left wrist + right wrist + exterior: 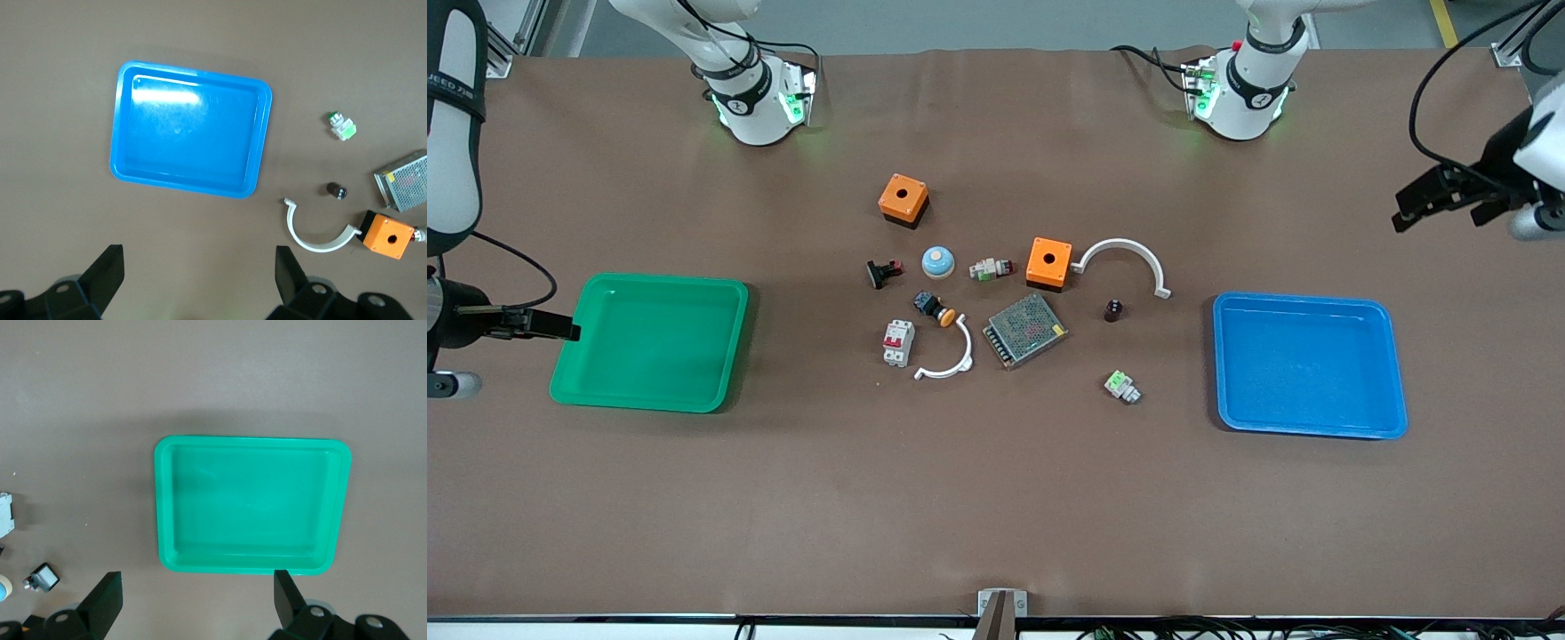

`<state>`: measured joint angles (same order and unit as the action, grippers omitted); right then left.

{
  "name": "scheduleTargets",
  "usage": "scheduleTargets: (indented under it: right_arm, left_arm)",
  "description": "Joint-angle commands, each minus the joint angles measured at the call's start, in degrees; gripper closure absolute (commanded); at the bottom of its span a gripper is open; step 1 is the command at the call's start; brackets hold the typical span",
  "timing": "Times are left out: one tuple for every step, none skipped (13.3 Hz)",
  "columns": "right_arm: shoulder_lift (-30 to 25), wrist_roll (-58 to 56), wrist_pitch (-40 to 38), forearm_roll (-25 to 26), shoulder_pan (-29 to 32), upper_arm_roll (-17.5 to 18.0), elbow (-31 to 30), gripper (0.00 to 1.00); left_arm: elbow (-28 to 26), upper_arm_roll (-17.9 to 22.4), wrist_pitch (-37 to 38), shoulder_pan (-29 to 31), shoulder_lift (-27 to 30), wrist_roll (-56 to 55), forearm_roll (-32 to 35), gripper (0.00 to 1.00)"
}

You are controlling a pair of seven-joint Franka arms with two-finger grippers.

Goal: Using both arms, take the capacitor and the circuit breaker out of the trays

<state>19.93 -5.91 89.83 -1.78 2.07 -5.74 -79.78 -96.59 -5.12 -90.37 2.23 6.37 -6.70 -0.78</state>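
Lying flat on the brown table (996, 498), the blue tray (1398, 418) sits toward the left arm's end and the green tray (569, 373) toward the right arm's end; both hold nothing. Between them, the breaker (898, 342) lies beside a white curved piece (951, 360), toward the green tray. The capacitor (1114, 309) stands near the blue tray, just beside a metal mesh box (1025, 330) and an orange box (1048, 262).

Only the left wrist view shows the blue tray's bare floor close up, with the capacitor (336, 191) nearby; the right wrist view catches the whole green tray and the breaker's edge (5, 513). The left gripper (200, 277) hangs with fingers spread wide, off the blue tray's edge. The right gripper (198, 600) hangs likewise spread, beside the green tray.
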Motion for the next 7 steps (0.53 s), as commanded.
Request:
scheduleTargets:
  right_arm:
    - [-3.30,0.29,-1.58,0.03,-0.40,0.47,-1.77,0.00]
    - [-5.32,0.20,-1.24,0.11,-0.66,0.47,-3.61,0.00]
    - [-6.99,-0.15,-1.23,0.29,-0.75,0.38,-5.11,0.00]
    - [-8.66,-0.24,-1.23,0.46,-0.75,0.38,-6.43,0.00]
    - [-10.25,-0.33,-1.06,0.55,-0.75,0.38,-7.75,0.00]
    - [-11.22,-0.41,-1.06,0.73,-0.75,0.38,-8.54,0.00]
    - [-12.10,-0.85,-1.06,0.82,-0.75,0.38,-9.07,0.00]
  left_arm:
    - [-4.04,0.20,-0.42,-1.96,3.91,0.47,2.44,0.00]
    - [-4.05,0.02,-0.42,-1.88,4.17,-0.23,2.63,0.00]
    - [-4.05,-0.15,-0.42,-1.88,4.17,-0.24,2.63,0.00]
    - [-3.87,-0.15,-0.50,-1.88,3.83,0.02,3.06,0.00]
    - [-3.87,-0.59,-0.77,-1.96,3.65,0.02,3.94,0.00]
    - [-3.87,-1.20,-1.12,-1.96,3.47,-0.06,4.30,0.00]
    - [-3.87,-1.21,-1.38,-1.96,3.12,-0.06,4.30,0.00]
